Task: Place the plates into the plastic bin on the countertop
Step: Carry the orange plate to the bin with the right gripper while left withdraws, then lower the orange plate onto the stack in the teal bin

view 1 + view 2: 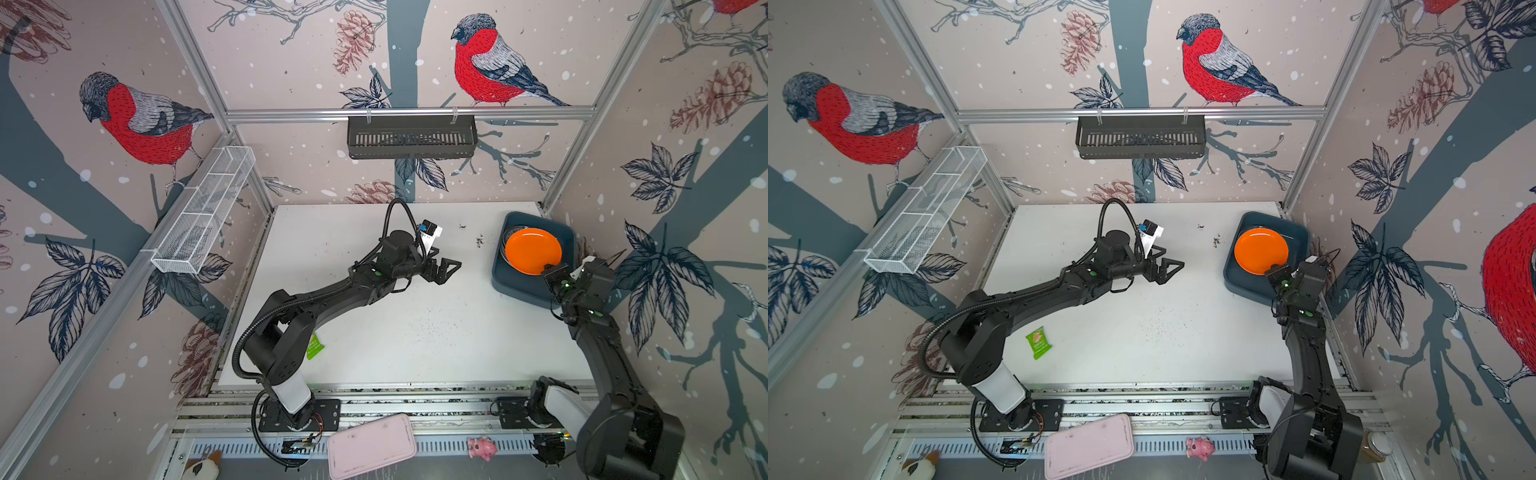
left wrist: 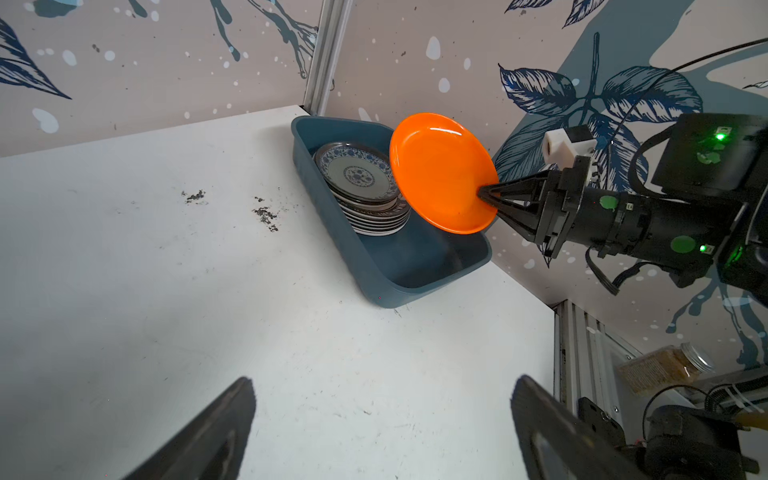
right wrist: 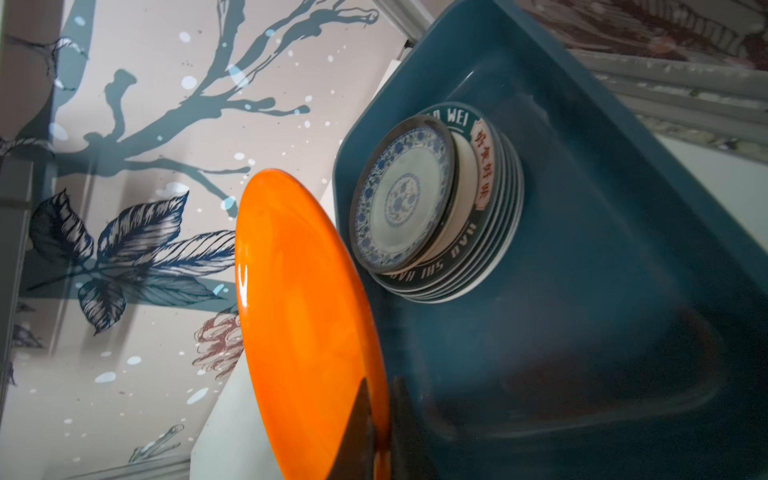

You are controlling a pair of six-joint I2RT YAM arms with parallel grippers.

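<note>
"WEI", "HAO SHI HAO" on a dark-rimmed plate (image 3: 456, 119), red Chinese characters beside

Right pincer (image 1: 547, 268) pinching orange plate (image 1: 530, 249), over teal bin (image 1: 517, 289); left pincer (image 1: 442, 265) above countertop (image 1: 415, 332)

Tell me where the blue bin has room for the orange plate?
The bin floor is bare between the plate stack and its wall nearest the right hand holding the orange plate. The far end is crowded by the stack.
</note>
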